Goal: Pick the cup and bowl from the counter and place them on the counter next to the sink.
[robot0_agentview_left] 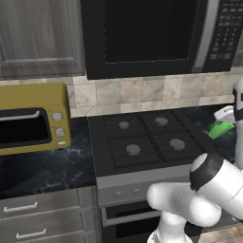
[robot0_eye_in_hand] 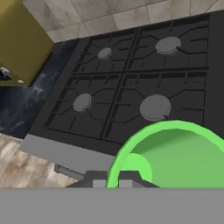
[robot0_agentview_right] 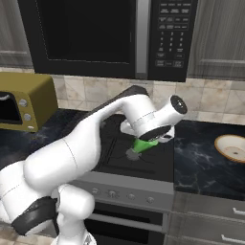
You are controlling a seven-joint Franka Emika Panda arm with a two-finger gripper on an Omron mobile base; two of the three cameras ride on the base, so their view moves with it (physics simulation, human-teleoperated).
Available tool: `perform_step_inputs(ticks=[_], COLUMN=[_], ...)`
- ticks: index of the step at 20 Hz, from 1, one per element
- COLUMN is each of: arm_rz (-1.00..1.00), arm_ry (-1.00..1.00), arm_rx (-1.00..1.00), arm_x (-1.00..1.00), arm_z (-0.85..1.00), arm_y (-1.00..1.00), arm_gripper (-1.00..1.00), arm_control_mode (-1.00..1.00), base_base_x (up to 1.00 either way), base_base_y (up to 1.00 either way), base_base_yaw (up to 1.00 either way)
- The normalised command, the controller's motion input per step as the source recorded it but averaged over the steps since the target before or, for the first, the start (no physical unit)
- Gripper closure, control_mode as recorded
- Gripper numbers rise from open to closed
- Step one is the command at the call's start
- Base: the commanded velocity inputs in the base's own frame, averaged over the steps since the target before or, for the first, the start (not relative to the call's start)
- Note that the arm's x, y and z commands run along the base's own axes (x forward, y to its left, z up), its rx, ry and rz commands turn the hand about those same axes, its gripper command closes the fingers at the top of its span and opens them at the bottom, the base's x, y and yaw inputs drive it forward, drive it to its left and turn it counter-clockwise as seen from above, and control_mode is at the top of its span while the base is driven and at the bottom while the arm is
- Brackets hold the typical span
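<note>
While my gripper (robot0_agentview_right: 143, 141) hangs above the gas stove (robot0_agentview_left: 142, 137), I see the green cup (robot0_agentview_right: 142, 145) clamped between its jaws, tilted, its open mouth (robot0_eye_in_hand: 173, 157) facing the hand camera; the bowl (robot0_agentview_right: 231, 148) sits on the black counter (robot0_agentview_right: 201, 167) right of the stove; a yellow toaster oven (robot0_agentview_left: 33, 117) stands left.

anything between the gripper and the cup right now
No. The cup is already at the gripper, carried tilted above the stove, with nothing between them. The finger contact itself is hidden, and the sink is out of frame, so the path there can't be judged.
</note>
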Motion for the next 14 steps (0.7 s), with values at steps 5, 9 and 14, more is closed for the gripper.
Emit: perform_step_inputs(ticks=[5, 9, 14], arm_rz=[-0.21, -0.22, -0.15], arm_ry=[0.1, 0.19, 0.23], arm_rx=[-0.12, -0.13, -0.12], arm_x=[-0.02, 0.0, -0.05], arm_z=[0.12, 0.22, 0.31], arm_y=[0.64, 0.6, 0.62], arm_gripper=[1.0, 1.0, 1.0], arm_control_mode=[-1.0, -1.0, -1.0], base_base_x=[0.0, 0.0, 0.0], base_base_y=[0.0, 0.0, 0.0], base_base_yaw=[0.0, 0.0, 0.0])
